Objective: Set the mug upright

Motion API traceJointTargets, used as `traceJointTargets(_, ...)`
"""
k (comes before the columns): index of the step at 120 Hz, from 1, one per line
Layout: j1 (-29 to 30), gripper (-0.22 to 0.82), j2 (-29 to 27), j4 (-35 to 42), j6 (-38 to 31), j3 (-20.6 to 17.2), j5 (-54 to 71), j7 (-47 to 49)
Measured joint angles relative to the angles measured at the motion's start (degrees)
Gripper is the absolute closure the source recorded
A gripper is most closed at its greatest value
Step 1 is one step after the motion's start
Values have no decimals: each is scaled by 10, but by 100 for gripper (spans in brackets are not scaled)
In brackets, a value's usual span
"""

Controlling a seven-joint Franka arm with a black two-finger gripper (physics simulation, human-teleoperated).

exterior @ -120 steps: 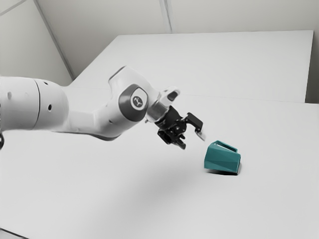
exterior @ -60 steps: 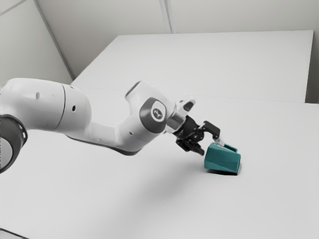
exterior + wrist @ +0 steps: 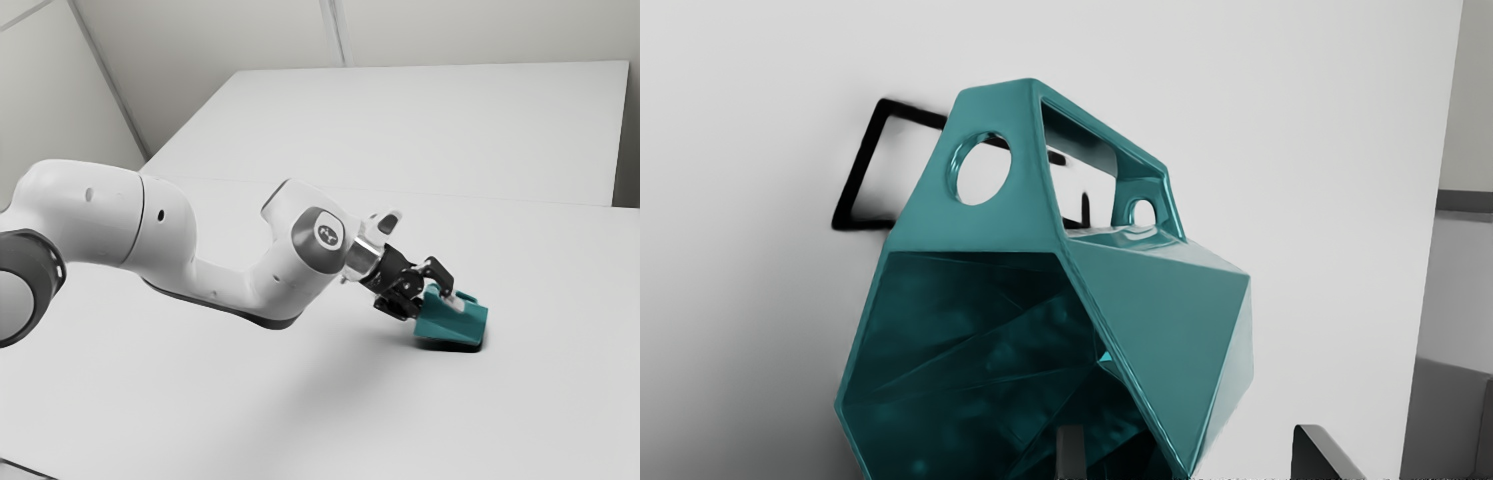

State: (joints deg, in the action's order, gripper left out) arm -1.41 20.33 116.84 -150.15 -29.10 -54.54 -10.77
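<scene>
Mug [image 3: 452, 328], one, sideways, one hand [image 3: 436, 308], two fingers [image 3: 1070, 455] apart

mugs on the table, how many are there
1. The teal mug lies on its side on the white table, its open mouth facing the tool. I see no second one, though something small could be hidden behind the arm.

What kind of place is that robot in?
Probably a robot lab or a test room, maybe a pretend one made by a computer. You can see a big white robot arm, a plain white table with a teal mug lying on its side, and pale walls.
</scene>
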Motion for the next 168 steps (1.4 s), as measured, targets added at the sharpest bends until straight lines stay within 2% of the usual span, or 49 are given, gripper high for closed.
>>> traceJointTargets(27, 0, 51, -15, 0, 4, -8, -3, -12)
traceJointTargets(44, 0, 66, -17, -1, 5, -9, -4, -20)
traceJointTargets(65, 0, 74, -17, -2, 5, -10, -3, -29)
traceJointTargets(91, 0, 77, -49, -15, 17, -10, 6, -34)
traceJointTargets(100, -2, 78, -79, -16, 45, 14, 31, -35)
traceJointTargets(117, 0, 78, -132, -16, 115, 63, 163, -25)
traceJointTargets(142, -1, 79, -190, 8, 191, 85, 368, 11)
traceJointTargets(168, -27, 79, -221, 36, 228, 124, 487, 38)
